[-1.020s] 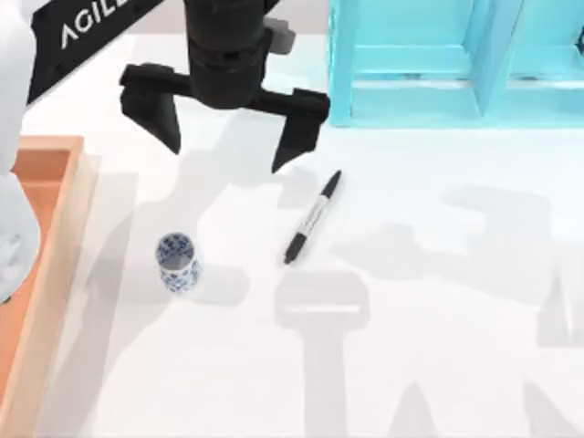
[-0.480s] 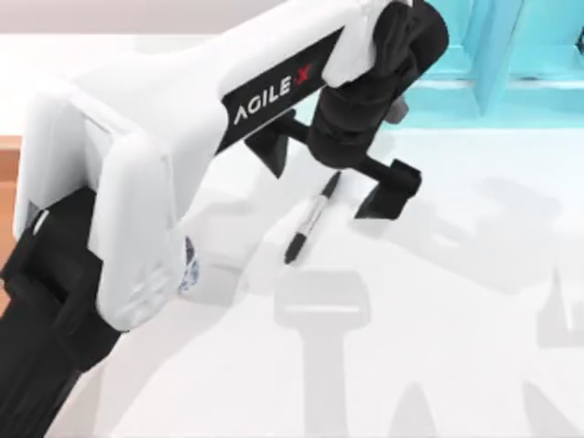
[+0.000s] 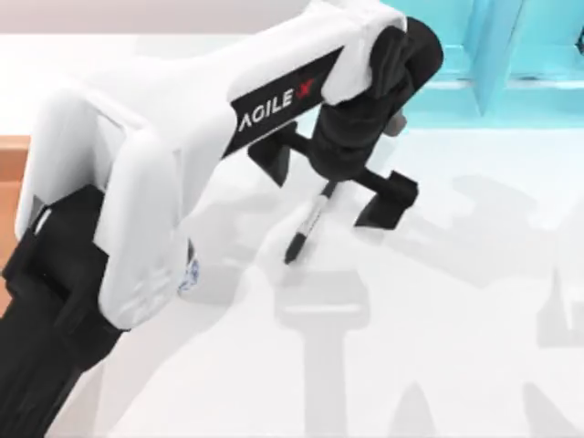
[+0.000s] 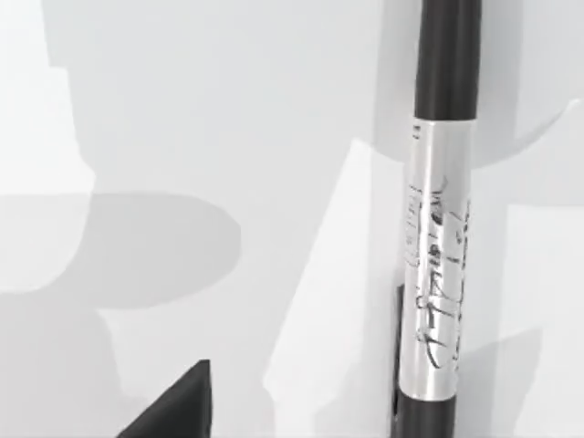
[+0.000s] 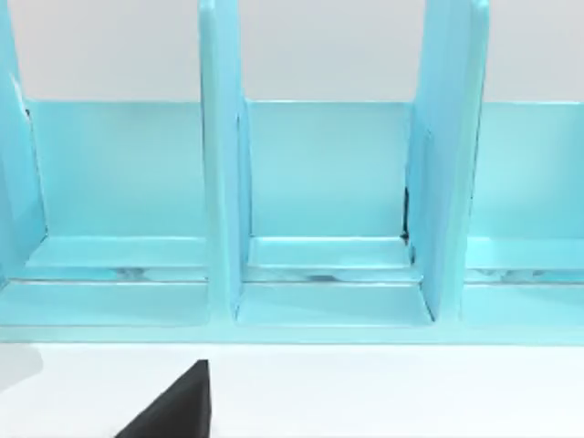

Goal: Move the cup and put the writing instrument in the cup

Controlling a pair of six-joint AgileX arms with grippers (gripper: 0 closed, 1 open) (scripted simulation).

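left arm: stretched across table centre | left gripper (image 3: 330, 182): pointing down, jaws spread wide

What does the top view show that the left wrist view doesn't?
Top view: my left gripper, jaws open either side of the pen, a bit of the blue-patterned cup peeking past the arm, the turquoise shelf and the orange tray. Left wrist view: the small print on the pen's barrel, close up. Both: the pen on the white table.

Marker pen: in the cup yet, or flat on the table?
Flat on the table. The marker pen lies between the open left end effector's fingers; the cup stands apart.
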